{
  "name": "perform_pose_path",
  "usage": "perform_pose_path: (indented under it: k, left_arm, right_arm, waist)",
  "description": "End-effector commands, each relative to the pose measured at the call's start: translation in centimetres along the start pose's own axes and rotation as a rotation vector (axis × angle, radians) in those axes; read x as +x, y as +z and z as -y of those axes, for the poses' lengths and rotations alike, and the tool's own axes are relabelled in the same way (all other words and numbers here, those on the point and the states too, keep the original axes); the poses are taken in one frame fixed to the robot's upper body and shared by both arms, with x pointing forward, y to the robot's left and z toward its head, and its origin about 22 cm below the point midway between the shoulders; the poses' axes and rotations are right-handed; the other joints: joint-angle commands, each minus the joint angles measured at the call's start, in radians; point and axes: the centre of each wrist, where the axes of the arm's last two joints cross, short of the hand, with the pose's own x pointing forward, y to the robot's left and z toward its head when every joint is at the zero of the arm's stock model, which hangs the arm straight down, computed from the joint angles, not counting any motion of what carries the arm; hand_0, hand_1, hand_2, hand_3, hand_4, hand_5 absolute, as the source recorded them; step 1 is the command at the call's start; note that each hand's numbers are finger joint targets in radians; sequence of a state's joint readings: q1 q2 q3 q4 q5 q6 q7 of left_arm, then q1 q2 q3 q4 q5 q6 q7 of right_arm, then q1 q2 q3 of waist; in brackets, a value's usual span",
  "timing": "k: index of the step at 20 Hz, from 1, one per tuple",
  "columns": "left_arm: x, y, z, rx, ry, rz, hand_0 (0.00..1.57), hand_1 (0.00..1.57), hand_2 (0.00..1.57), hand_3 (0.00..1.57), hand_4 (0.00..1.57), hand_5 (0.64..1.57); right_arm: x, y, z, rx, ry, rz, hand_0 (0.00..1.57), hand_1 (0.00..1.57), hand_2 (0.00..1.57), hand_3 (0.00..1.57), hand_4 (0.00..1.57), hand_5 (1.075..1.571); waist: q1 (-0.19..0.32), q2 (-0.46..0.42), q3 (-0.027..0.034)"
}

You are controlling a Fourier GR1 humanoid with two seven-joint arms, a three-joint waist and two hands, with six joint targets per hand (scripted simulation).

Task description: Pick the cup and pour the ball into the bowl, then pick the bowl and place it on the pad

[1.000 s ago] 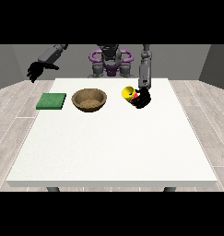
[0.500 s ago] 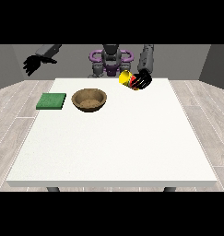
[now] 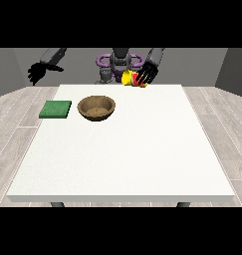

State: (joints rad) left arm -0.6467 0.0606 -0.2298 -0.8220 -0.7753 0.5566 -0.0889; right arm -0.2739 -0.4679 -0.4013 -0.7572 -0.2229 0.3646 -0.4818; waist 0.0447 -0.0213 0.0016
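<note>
White surface (image 3: 122, 149) fills the scene. At its far edge, the hand at the view's right (image 3: 147, 73) curls round the yellow cup (image 3: 128, 78), lifted and tipped leftward, mouth toward the wooden bowl (image 3: 96, 107). The cup looks light and rigid, best held round its side. The hand at the view's left (image 3: 38, 72) hangs slack beyond the green pad (image 3: 56, 109).

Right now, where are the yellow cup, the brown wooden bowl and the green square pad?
yellow cup (image 3: 128, 78), front view, on its yellow side.
brown wooden bowl (image 3: 82, 106), front view, on its left rim.
green square pad (image 3: 55, 109), front view, on its top face.
</note>
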Motion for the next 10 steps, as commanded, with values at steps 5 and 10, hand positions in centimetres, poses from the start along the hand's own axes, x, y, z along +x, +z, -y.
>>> perform_pose_path:
  k: [5,10]
  left_arm:
    - [2.8,1.7,2.1,-0.062,-0.163,0.052,1.20,1.20,1.57,1.57,0.98,1.569]
    - [7.2,1.6,3.0,-0.092,-0.269,0.082,0.68,0.68,1.57,1.53,0.89,1.571]
  right_arm:
    - [-1.4,1.6,0.9,-0.031,-0.010,-0.016,0.00,0.00,0.00,0.00,0.00,1.550]
    - [-0.5,-1.8,-2.2,0.042,-0.007,-0.030,0.00,0.00,0.00,0.00,0.00,1.551]
  waist:
    - [0.008,-0.037,-0.0008]
    - [-0.042,-0.038,-0.0012]
